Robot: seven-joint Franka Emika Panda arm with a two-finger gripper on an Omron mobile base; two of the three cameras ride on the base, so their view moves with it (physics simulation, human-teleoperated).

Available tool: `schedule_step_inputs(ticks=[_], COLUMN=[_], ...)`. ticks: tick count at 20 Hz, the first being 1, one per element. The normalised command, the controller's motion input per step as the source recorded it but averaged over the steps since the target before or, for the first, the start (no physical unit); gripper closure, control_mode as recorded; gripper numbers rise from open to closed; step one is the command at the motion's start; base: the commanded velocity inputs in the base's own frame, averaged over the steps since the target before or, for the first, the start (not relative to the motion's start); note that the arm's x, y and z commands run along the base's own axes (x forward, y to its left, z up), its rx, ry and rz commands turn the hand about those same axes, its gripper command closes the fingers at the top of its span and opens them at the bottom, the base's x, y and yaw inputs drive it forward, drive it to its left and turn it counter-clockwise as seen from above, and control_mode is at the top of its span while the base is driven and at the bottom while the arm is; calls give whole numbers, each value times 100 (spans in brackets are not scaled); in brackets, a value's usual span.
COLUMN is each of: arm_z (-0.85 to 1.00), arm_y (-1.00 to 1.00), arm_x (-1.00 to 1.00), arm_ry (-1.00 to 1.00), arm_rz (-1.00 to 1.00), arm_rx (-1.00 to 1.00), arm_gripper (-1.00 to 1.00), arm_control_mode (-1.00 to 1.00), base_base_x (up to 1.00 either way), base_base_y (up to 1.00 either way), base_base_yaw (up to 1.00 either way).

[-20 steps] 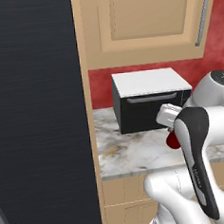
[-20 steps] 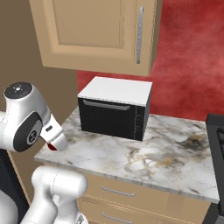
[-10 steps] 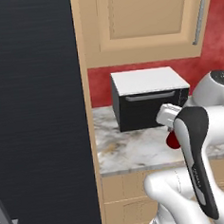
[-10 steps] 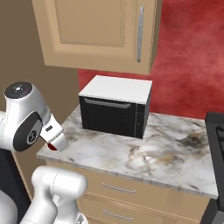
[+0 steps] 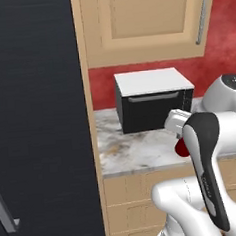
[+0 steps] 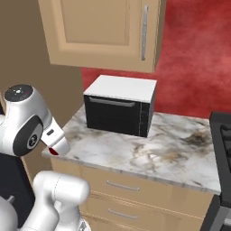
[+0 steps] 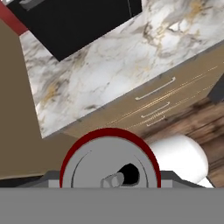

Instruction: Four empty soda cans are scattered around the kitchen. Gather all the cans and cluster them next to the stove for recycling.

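A red soda can point(image 7: 109, 164) with a silver top sits between my gripper's point(image 7: 109, 178) fingers, which are shut on its sides. In the left base view a sliver of the red can point(image 5: 181, 147) peeks out behind my forearm, held in front of the marble counter point(image 5: 137, 151). From the right base view, the can's red edge point(image 6: 54, 151) shows under the hand, at the counter's left front corner. The black stove point(image 6: 222, 135) enters at the right edge of that view, beyond the counter.
A black microwave with a white top point(image 6: 119, 110) stands at the back of the counter point(image 6: 149, 153). A wooden wall cabinet point(image 6: 103, 31) hangs above it. A tall dark fridge point(image 5: 37, 121) fills the left. Drawers point(image 6: 135, 191) run below the counter.
Both base views have shifted slightly, so the camera has moved a little. The can stays held in the gripper in the same pose.
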Motion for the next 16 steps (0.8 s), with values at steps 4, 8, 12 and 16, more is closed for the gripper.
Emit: schedule_step_inputs(ticks=[4, 8, 12, 16], arm_z=[0, 0, 0, 0], arm_y=[0, 0, 0, 0], arm_x=[0, 0, 0, 0], arm_ry=[0, 0, 0, 0], arm_rz=[0, 0, 0, 0], arm_rx=[0, 0, 0, 0], arm_gripper=[100, 100, 100, 100], arm_control_mode=[100, 100, 100, 100], base_base_x=[-46, -53, -55, -51], base_base_y=[-41, -54, -56, -52], base_base_yaw=[0, -2, -4, -5])
